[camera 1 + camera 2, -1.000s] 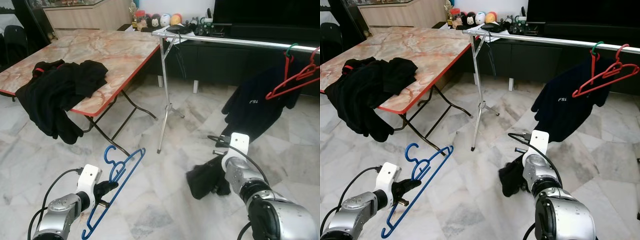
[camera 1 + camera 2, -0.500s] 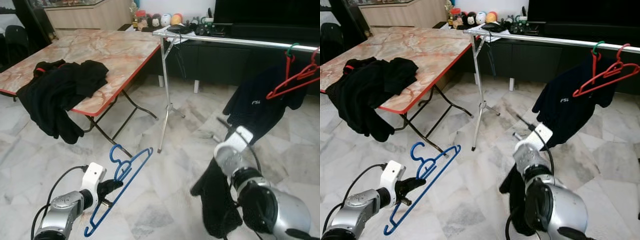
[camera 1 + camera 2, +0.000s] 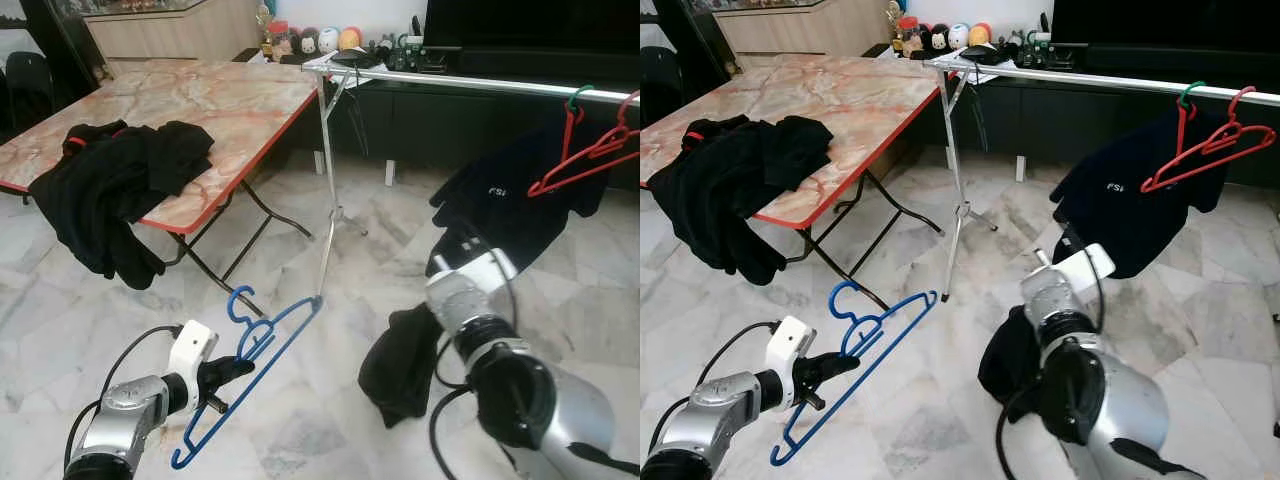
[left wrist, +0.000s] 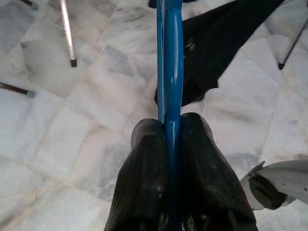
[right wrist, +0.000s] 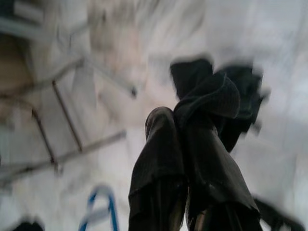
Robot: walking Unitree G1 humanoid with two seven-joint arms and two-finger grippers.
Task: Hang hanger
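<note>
A blue plastic hanger (image 3: 262, 345) is held low over the floor at the front left, its hook pointing up. My left gripper (image 3: 225, 375) is shut on its shoulder bar; in the left wrist view the fingers (image 4: 144, 159) press either side of the blue hanger bar (image 4: 169, 57). My right gripper (image 5: 180, 120) is shut on a black garment (image 3: 395, 365), which hangs from it beside my right arm (image 3: 480, 310). A silver clothes rail (image 3: 470, 82) runs across the back right.
On the rail hang a red hanger (image 3: 585, 160) and a dark shirt (image 3: 500, 200) on a green hook. The rail's stand (image 3: 330, 200) rises mid-floor. A folding marble-top table (image 3: 240, 100) at left carries a heap of black clothes (image 3: 110, 190).
My right arm has swung up and leftward, lifting the black garment with it. The left gripper has carried the blue hanger a little to the right.
</note>
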